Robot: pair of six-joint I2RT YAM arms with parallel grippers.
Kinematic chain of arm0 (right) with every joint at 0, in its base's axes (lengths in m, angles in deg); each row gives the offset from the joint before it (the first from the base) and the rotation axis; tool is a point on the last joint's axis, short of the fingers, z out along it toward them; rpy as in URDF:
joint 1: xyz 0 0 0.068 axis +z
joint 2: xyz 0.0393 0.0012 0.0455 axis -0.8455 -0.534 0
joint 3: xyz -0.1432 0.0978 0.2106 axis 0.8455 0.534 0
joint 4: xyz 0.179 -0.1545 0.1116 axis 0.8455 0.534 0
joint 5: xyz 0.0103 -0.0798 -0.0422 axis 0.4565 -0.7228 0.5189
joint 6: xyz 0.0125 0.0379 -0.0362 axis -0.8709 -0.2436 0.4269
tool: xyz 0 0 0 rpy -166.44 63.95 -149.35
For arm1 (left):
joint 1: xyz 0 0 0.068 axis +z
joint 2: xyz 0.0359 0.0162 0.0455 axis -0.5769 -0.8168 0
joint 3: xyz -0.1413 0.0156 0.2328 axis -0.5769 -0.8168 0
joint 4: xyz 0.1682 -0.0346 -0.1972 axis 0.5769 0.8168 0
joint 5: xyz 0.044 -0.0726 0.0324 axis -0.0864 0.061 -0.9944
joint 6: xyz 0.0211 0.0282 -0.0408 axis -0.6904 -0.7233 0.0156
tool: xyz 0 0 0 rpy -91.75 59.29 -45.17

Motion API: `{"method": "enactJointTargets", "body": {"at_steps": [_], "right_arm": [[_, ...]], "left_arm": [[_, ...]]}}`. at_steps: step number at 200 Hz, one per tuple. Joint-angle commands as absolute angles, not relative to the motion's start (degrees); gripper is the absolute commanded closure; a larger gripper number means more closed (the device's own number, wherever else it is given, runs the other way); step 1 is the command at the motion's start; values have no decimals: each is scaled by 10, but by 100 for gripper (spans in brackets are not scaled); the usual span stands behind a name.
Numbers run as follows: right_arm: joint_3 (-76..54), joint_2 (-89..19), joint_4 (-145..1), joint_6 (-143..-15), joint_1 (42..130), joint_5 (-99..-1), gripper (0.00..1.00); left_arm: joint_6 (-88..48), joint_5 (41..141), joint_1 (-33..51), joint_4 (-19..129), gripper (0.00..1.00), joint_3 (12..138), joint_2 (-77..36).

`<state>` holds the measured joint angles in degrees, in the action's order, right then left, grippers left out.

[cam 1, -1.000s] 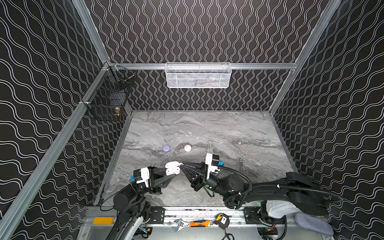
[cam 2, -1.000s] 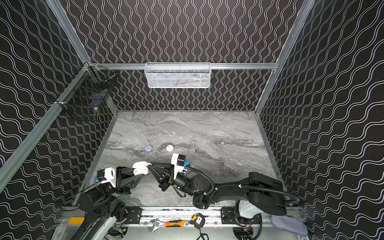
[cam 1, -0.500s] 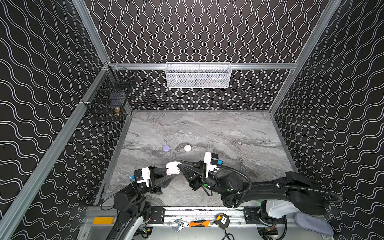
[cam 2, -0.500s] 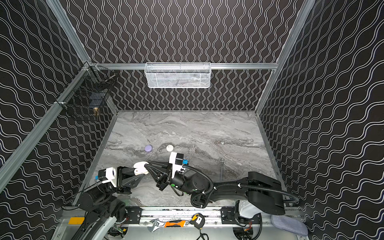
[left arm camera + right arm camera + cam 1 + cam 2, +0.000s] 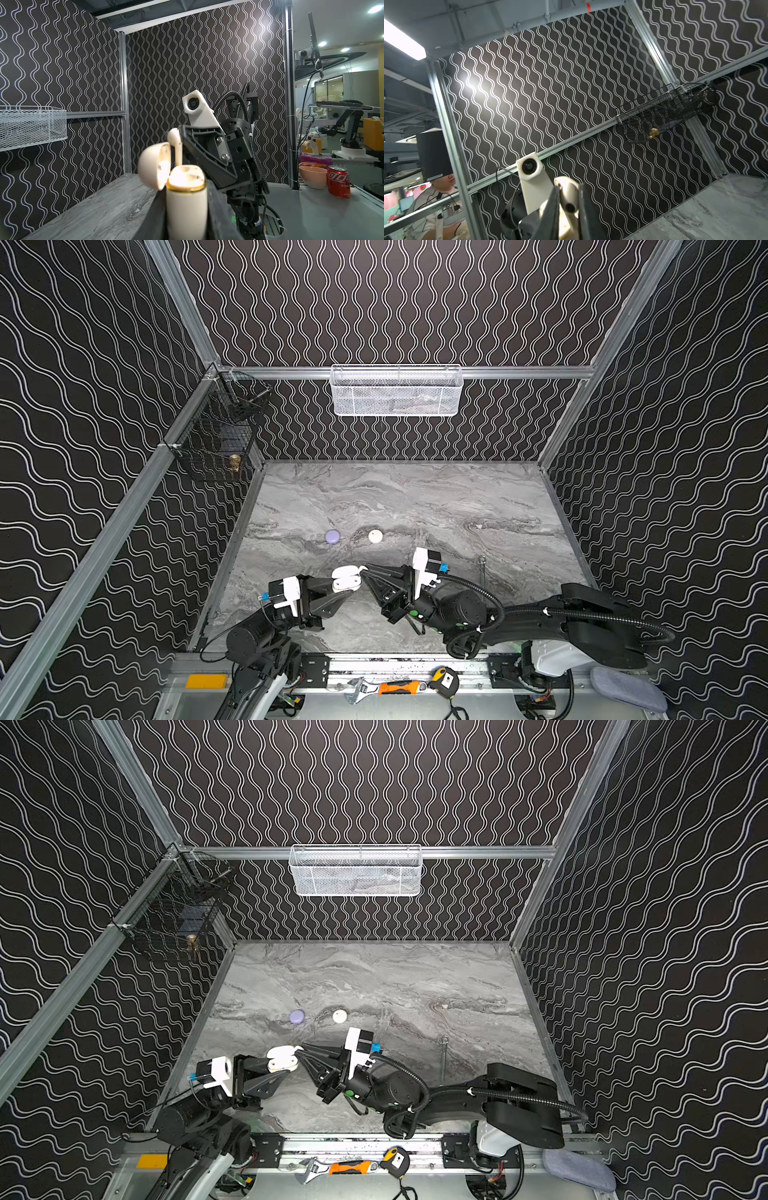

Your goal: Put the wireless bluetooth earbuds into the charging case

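The grey marble table (image 5: 415, 497) fills the floor of the booth. A white mesh basket (image 5: 395, 391) hangs on the back rail and a black wire basket (image 5: 216, 439) in the far left corner. Near the front edge the two arms meet tip to tip above the table. The left gripper (image 5: 338, 585) is clamped on the body of a cream charging case (image 5: 346, 577), held upright between its jaws in the left wrist view (image 5: 186, 199). The right gripper (image 5: 365, 570) reaches across the middle and pinches a single cream earbud (image 5: 175, 145) by its head, as the right wrist view shows (image 5: 569, 195). A long thin wrench (image 5: 483, 572) lies on the table to the right, well apart from both grippers. Farther back sit a closed lavender case (image 5: 332, 536) and a closed white case (image 5: 375, 536), near each other and apart from the held case. The held case's lid (image 5: 154, 166) is hinged back and stands just beside the earbud, on the side away from the right gripper. The earbud hangs just beside the open top, on the right gripper's side, stem pointing down, its tip not over a socket. Whether it touches cannot be told.
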<state>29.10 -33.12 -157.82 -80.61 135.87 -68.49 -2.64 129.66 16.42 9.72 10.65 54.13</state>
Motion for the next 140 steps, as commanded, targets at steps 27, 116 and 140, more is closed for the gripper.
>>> {"method": "enactJointTargets", "body": {"at_steps": [27,116,140], "right_arm": [[287,-350,-1620,-829,1362,-679,100],[266,-315,-1604,-789,1367,-670,100],[254,-333,-1609,-796,1367,-668,100]], "left_arm": [[-37,1288,165,78,100,116,538],[-43,1285,164,102,100,115,554],[-45,1284,164,109,100,116,555]]}}
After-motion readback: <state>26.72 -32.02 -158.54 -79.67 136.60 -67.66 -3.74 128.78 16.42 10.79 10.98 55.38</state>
